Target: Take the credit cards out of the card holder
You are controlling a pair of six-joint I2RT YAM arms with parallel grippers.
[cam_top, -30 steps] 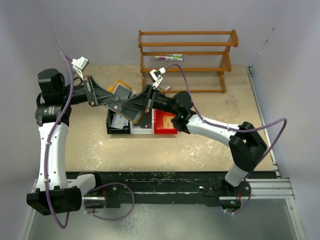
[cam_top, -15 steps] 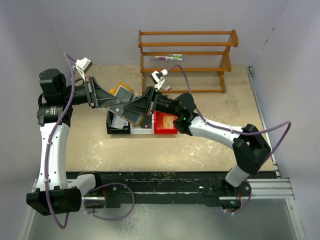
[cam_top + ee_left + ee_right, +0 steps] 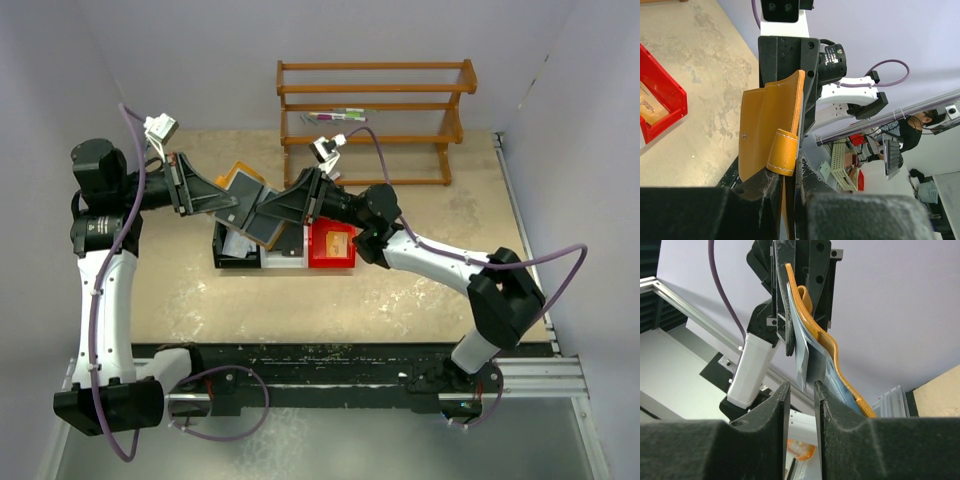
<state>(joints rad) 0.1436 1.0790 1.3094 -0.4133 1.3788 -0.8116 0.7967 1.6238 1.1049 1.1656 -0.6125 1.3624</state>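
Right gripper [image 3: 801, 405] has eased from pressed together to a narrow gap and backed off slightly
Left gripper [image 3: 787, 192] pinches the card holder [image 3: 771, 132] by one edge, aloft over the bins [image 3: 285, 262], its long axis running from one gripper to the other. A pale card [image 3: 801, 355] pokes out toward the right jaws' gap; whether it touches them I cannot tell. The right arm is nearer to draw it

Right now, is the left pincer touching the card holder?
Touching. The left wrist view shows the left pincer clamped on the card holder, both fingers pressing its lower edge.
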